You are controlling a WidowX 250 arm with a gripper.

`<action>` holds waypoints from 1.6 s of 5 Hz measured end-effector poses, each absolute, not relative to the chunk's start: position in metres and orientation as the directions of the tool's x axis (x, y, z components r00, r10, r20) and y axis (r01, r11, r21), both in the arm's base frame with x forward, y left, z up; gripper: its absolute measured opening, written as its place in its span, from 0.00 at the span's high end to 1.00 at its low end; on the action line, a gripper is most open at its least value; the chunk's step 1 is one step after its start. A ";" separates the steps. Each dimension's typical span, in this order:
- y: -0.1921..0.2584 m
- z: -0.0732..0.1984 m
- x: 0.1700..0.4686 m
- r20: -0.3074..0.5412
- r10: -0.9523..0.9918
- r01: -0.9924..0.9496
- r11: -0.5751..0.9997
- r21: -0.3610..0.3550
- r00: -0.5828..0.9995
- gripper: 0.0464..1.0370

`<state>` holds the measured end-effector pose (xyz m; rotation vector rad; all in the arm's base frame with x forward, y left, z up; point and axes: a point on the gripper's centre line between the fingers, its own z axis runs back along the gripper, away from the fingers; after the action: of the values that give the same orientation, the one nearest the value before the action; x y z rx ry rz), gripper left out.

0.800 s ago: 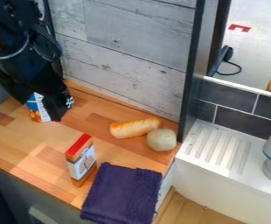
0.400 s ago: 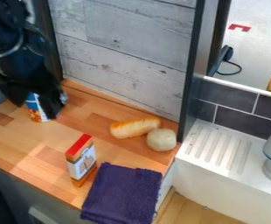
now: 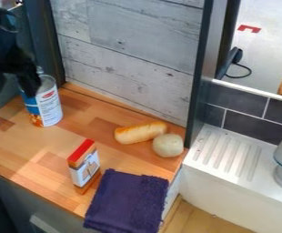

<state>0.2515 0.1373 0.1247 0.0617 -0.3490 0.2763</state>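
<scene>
One can [image 3: 46, 108] stands upright on the counter [image 3: 22, 148], ungrasped; the hand [image 3: 12, 89] hangs at its 10 o'clock, apparently open and empty. The box [image 3: 85, 167] stands at its 5 o'clock, the bread [image 3: 137, 133] at 4. Whether the can is already placed or yet to be lifted, I cannot tell.

A single fixed camera looks down at a slant from above the front side of the counter [image 3: 22, 152], facing the gray plank wall [image 3: 125, 45] behind it. It is turned so that the counter's front edge slopes down toward the right, and sits near enough that the white sink unit [image 3: 219, 182] runs past the right side.
</scene>
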 end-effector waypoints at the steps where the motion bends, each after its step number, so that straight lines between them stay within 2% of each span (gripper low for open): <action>1: 0.163 0.121 0.267 0.341 0.319 -0.333 0.943 -0.018 0.884 0.04; 3: 0.196 0.120 0.304 0.360 0.323 -0.349 0.937 0.007 0.875 0.04; 4: 0.211 0.112 0.322 0.392 0.335 -0.372 0.928 0.021 0.857 0.04; 7: 0.241 0.073 0.361 0.410 0.380 -0.424 0.905 0.019 0.829 0.04; 8: 0.247 0.076 0.369 0.467 0.380 -0.441 0.897 0.025 0.799 0.04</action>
<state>0.3690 0.2465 0.0758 0.1352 -0.4719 0.4419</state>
